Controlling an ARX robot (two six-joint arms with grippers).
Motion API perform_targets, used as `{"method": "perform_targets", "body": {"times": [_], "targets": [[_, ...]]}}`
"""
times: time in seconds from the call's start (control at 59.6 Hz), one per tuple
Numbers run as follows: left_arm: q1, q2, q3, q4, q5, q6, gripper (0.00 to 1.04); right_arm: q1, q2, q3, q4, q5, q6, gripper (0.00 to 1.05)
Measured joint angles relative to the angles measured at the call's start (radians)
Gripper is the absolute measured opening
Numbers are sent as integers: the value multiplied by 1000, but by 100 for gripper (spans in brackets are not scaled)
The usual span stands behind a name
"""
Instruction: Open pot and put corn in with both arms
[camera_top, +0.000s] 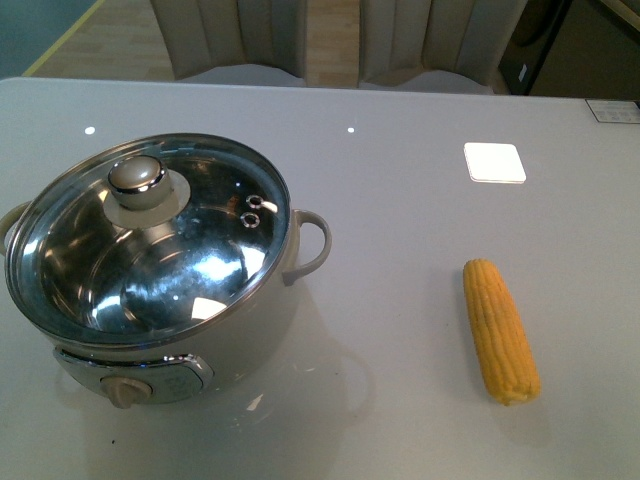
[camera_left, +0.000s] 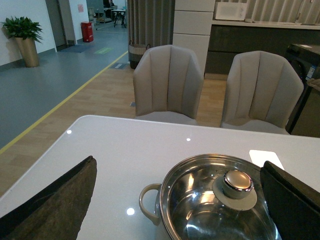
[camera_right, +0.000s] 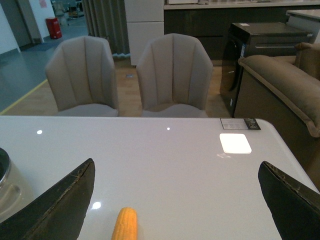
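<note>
Fingers (camera_left: 60, 200) of the left gripper (camera_left: 178, 163) stand spread wide apart, holding nothing. The pot (camera_top: 268, 318) sits just below and ahead of them, its shiny rim filling much of the gap between them. Its glass lid (camera_top: 205, 265) is on, and the lid's round steel knob (camera_top: 138, 178) lies nearer one finger than the other, touched by neither. One cream loop handle (camera_top: 310, 245) sticks out from the pot's side towards the right gripper, and a beige dial (camera_top: 125, 390) faces the robot.

The right gripper (camera_right: 177, 163) hangs above the table (camera_top: 400, 200) with its fingers (camera_right: 55, 205) likewise splayed and empty. The corn (camera_top: 500, 330) lies flat on the table below this gripper, between the two fingers but closer to the one on the pot's side, touching neither. It rests well apart from the pot, lengthwise away from the robot.

Beyond the right gripper a small white square (camera_top: 494, 162) lies flat on the tabletop. Past the table's far edge stand two pale upholstered chairs (camera_right: 173, 75). From the front neither arm is in sight.
</note>
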Motion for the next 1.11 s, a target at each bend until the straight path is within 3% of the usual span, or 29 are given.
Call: {"method": "perform_targets", "body": {"times": [0.738,0.772,0.856,0.906,0.973,1.108], "targets": [[0,0,0,0,0,0,98,0,0,0,0,0,0,96],[-8,13,7,-24,-29,-18,98,0,0,0,0,0,0,96],[-69,187,125,-289,-235,-148,98,0,0,0,0,2,0,96],[-72,290,160,-346,-265,-195,98,0,-1,0,0,0,0,96],[-74,394,180,-293,-269,-219,98,0,-1,0,0,0,0,96],[-113,688,249,6,-266,-209,98,0,-1,0,0,0,0,96]]}}
